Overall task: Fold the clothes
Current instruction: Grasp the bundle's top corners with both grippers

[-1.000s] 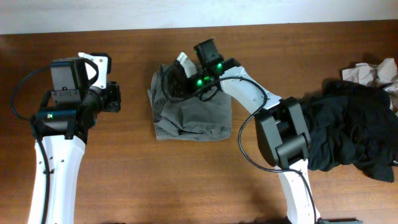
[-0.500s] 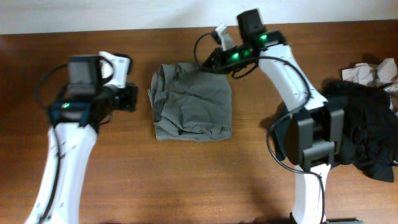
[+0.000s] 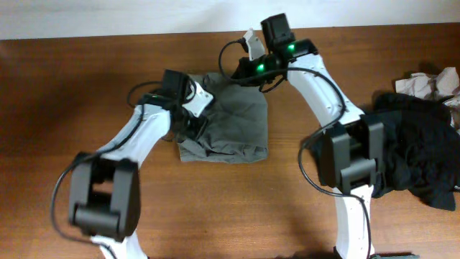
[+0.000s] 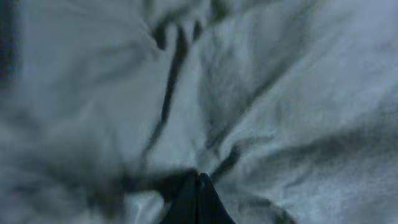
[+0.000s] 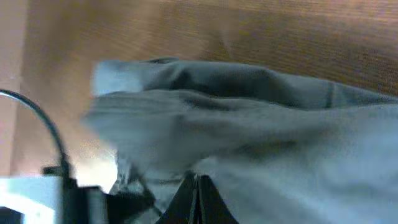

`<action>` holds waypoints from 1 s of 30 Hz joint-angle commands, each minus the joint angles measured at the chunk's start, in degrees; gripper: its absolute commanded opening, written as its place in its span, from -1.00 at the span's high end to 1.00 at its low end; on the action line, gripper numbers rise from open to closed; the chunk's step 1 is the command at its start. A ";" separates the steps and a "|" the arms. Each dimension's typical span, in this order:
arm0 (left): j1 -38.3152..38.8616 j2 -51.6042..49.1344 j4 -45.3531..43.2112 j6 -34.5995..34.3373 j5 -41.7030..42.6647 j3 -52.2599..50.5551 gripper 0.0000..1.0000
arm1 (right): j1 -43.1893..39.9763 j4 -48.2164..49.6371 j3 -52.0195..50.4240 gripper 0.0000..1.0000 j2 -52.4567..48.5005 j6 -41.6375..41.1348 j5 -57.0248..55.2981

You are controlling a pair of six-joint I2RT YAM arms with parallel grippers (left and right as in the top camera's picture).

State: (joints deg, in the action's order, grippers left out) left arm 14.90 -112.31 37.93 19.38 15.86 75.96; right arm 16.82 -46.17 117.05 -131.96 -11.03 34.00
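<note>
**Both jaws closed at the shorts in the middle of the worktop**

The grey-olive shorts [image 3: 233,119] lie bunched in a rough square near the middle of the brown wooden worktop [image 3: 72,86]. Their front edge is rumpled and there are creases along the left side.

The left arm [image 3: 144,137] reaches in from the front left, and its end sits over the left part of the shorts. In the left wrist view the wrinkled grey cloth [image 4: 280,93] fills the whole picture. The left jaws are pressed together, and their dark tips meet low in that picture, right against the fabric. The picture is too blurred to show whether a fold is caught between them.

The right arm [image 3: 323,90] arches over from the right and ends at the far right corner of the shorts, where green lights glow on its wrist. In the right wrist view the right jaws are also pressed together. A fold of the shorts [image 5: 249,124] runs down to their tips, with bare wood [image 5: 280,31] beyond it. Here too I cannot tell whether the cloth is pinched or only touched.

A heap of black clothing [image 3: 410,151] lies well apart at the right edge of the worktop. A pale crumpled cloth [image 3: 428,83] lies just behind it.
</note>
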 commanded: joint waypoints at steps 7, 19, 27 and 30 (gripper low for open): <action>0.35 -6.91 5.44 0.59 -0.68 0.02 0.99 | 0.92 13.64 0.15 0.92 -9.42 -4.33 -1.75; 0.35 -6.93 5.53 0.63 -1.33 0.15 0.99 | -2.08 15.23 0.28 0.71 -5.27 -5.29 1.46; 0.35 -3.02 7.61 -1.68 -1.29 5.27 0.99 | -8.28 -4.61 0.28 -0.04 5.90 -1.20 -3.91; 0.35 0.68 7.74 -3.32 -1.27 8.13 0.74 | -11.37 -12.59 0.28 -0.52 7.85 0.26 -5.09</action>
State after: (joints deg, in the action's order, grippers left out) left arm 15.20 -116.42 45.69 18.39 15.51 80.38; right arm 8.40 -55.00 116.86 -127.90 -13.72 31.55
